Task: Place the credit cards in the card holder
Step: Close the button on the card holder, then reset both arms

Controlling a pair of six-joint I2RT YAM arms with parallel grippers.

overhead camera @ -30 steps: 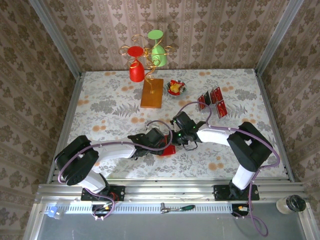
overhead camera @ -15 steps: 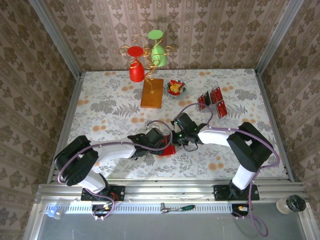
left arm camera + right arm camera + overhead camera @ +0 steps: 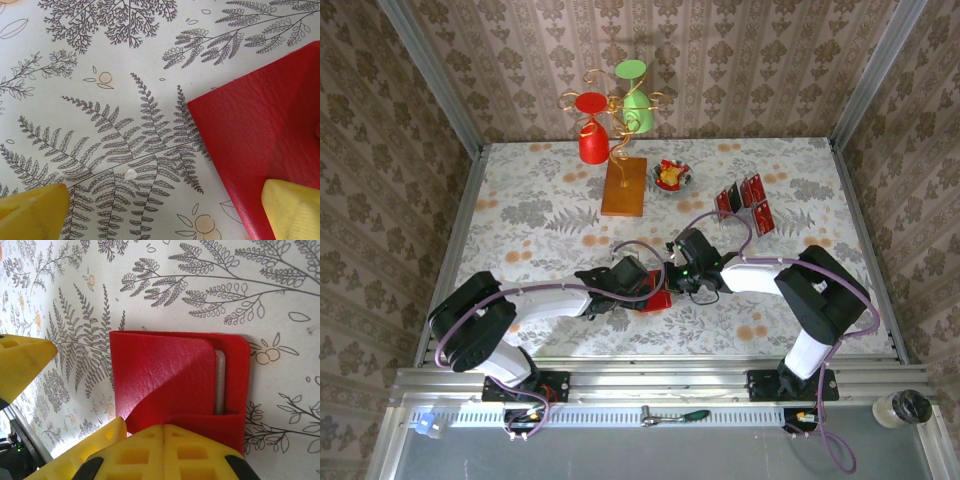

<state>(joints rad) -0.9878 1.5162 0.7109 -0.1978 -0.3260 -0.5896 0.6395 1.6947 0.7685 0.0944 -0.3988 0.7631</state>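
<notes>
The left arm stretches from the near-left corner toward the middle of the table (image 3: 540, 230). Its end effector (image 3: 641, 288) sits at the 9 o'clock side of the card holder (image 3: 658, 300). Its wrist camera shows the two yellow fingers (image 3: 30, 212) spread wide apart with nothing gripped. One is over the bare fern-print cloth, and the other overlaps the holder's red leather at 5 o'clock in that view.

At the back, around 11 o'clock from the holder, a red cup (image 3: 592, 142) and a green cup (image 3: 638, 108) hang upside down on a gold wire stand (image 3: 618, 130), which rises from an orange wooden slab (image 3: 624, 187). A small bowl of sweets (image 3: 672, 176) stands just beside the slab, at 12 o'clock from the holder.

The holder lies flat near the table's middle, its flap down and a pale strip of lining showing along one edge. The right end effector (image 3: 674, 283) meets it from 2 o'clock. Its fingers (image 3: 22, 365) are spread too, one off over the cloth and the other covering the holder's near edge.

The credit cards (image 3: 745, 203) sit in a small cluster at 2 o'clock, well apart from the holder.
</notes>
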